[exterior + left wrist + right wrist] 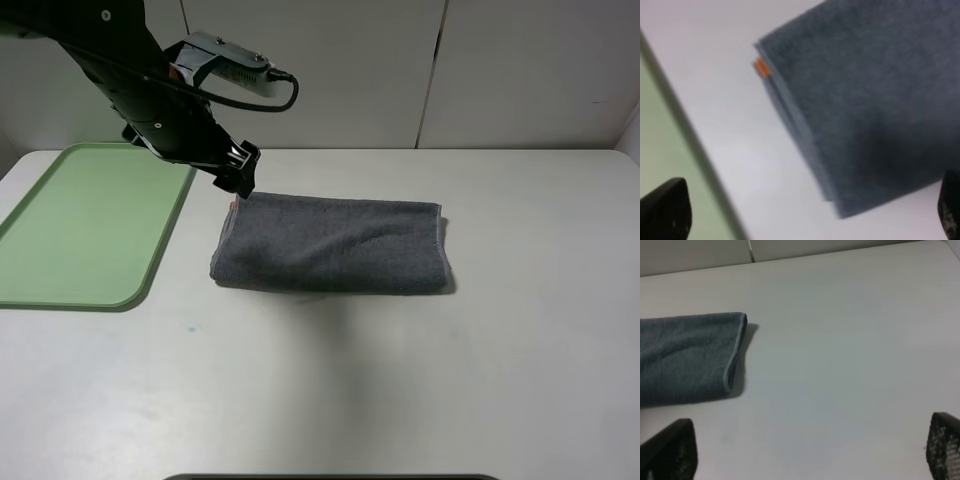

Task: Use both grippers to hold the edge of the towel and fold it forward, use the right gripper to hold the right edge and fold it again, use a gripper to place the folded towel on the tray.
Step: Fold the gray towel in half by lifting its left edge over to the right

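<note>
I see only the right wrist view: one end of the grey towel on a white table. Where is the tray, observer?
Observer: The tray lies on the left of the table, beside the towel but apart from it.
Operator: And the left tool?
Observer: The left tool hovers open over the towel's far left corner, gripping nothing.
Operator: How does that left end look?
Observer: Stacked layers show there, with a small orange bit peeking out.
</note>
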Motion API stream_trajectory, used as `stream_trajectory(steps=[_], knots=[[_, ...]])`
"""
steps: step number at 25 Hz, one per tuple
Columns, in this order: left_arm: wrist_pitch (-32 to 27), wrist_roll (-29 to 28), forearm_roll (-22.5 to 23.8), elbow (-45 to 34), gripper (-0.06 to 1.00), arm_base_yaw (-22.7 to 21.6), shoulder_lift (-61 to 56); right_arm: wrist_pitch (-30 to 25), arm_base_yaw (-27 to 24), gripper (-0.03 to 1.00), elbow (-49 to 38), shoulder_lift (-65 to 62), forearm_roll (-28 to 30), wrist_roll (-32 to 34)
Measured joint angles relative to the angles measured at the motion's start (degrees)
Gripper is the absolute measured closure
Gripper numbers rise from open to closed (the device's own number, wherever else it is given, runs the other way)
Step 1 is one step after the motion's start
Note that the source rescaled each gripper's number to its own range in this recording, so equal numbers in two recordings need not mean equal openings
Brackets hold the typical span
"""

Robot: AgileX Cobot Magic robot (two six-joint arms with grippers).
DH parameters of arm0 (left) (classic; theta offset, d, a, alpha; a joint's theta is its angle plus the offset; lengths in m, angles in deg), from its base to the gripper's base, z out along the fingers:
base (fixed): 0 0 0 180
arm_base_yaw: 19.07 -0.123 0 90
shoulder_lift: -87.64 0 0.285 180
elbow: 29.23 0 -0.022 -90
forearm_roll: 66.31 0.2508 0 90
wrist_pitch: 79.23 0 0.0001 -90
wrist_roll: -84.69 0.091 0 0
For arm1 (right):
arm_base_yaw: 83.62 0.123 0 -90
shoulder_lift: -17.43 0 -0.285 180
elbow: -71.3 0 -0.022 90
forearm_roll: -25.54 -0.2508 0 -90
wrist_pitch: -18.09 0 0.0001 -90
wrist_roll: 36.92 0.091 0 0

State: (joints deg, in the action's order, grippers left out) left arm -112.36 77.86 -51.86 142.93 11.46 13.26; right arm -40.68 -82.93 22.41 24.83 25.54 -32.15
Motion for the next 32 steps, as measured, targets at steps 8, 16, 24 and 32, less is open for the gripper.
stream_trajectory(steps=[8,16,24,32], knots=[[0.1,-9.3,-2.6,0.0,-0.06,-0.3,2.0,0.0,0.0,-0.03,0.0,0.0,0.0,0.0],[4.6,-10.0,-3.3,0.0,-0.06,-3.5,11.4,0.0,0.0,-0.03,0.0,0.0,0.0,0.0],[11.4,-10.1,-7.7,0.0,-0.06,-5.0,18.7,0.0,0.0,-0.03,0.0,0.0,0.0,0.0],[14.4,-9.9,-10.3,0.4,-0.05,-5.2,23.3,0.0,0.0,-0.03,0.0,0.0,-0.3,0.0]])
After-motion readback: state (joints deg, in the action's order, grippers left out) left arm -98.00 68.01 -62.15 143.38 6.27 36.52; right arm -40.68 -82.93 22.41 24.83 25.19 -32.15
